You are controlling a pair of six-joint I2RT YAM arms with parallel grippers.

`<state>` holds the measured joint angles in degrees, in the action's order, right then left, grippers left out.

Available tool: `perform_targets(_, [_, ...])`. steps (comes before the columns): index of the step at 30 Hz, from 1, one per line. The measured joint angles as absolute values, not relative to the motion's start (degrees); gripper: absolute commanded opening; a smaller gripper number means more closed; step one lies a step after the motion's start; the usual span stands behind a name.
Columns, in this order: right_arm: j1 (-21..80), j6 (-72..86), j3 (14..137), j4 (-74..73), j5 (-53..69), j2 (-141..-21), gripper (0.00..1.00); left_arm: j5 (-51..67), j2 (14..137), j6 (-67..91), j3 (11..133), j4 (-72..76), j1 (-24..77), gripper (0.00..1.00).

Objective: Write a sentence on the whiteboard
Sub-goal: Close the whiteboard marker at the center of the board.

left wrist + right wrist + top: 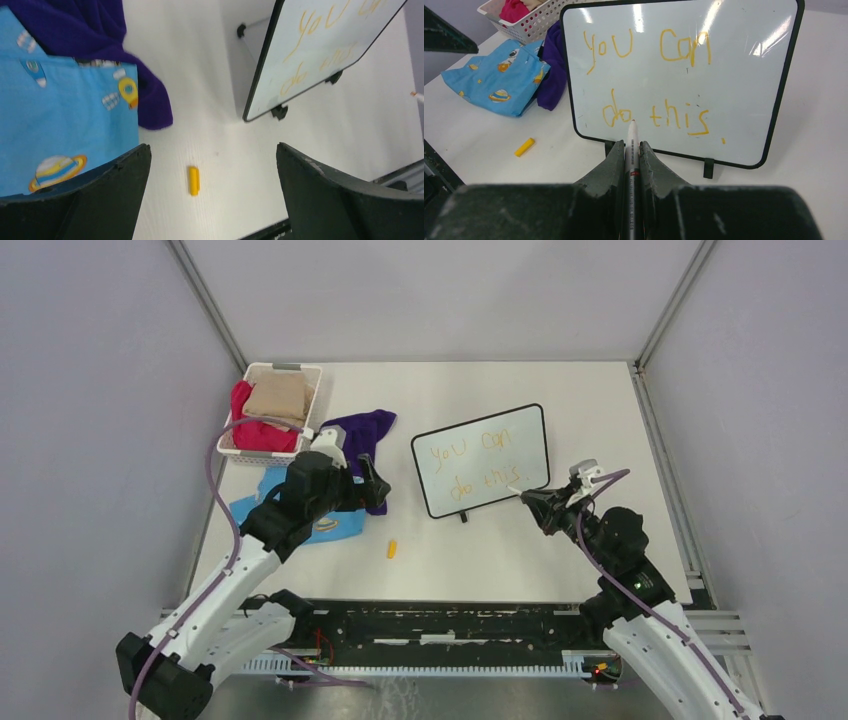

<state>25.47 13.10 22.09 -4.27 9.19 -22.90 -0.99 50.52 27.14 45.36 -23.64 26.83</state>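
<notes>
Your right gripper (pixel 633 150) is clamped on a white marker (pixel 632 137), whose tip points at the lower part of the whiteboard (pixel 481 430); you cannot tell from here whether it touches. The whiteboard stands tilted on its small feet at mid-table, right of centre, carrying the sentence (pixel 685 47) "you can do this" in yellow-orange on two lines. Your left gripper (pixel 212 149) hangs with its fingers spread wide and nothing between them, above a yellow cap (pixel 194 180) lying on the table (pixel 210 75), beside a blue patterned cloth (pixel 65 115) and a purple cloth (pixel 100 25).
</notes>
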Motion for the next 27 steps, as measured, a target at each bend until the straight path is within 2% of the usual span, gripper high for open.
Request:
perform_targets(6, [25.9,11.9,22.1,-4.1,9.0,-23.0,0.0,-4.4,49.7,31.2,41.8,-32.8,31.3,1.0])
perform_targets(14, [25.9,10.0,22.1,-4.6,6.5,-22.7,0.0,-5.8,58.3,31.5,43.9,-38.0,34.9,0.94])
perform_targets(25, [25.9,9.1,21.7,-5.3,3.4,-19.3,0.0,-6.7,72.5,31.7,45.3,-37.5,44.2,0.73])
perform_targets(27, [25.9,9.1,21.5,-5.4,3.1,-18.8,0.0,-7.0,73.5,31.7,45.3,-37.0,44.4,0.67])
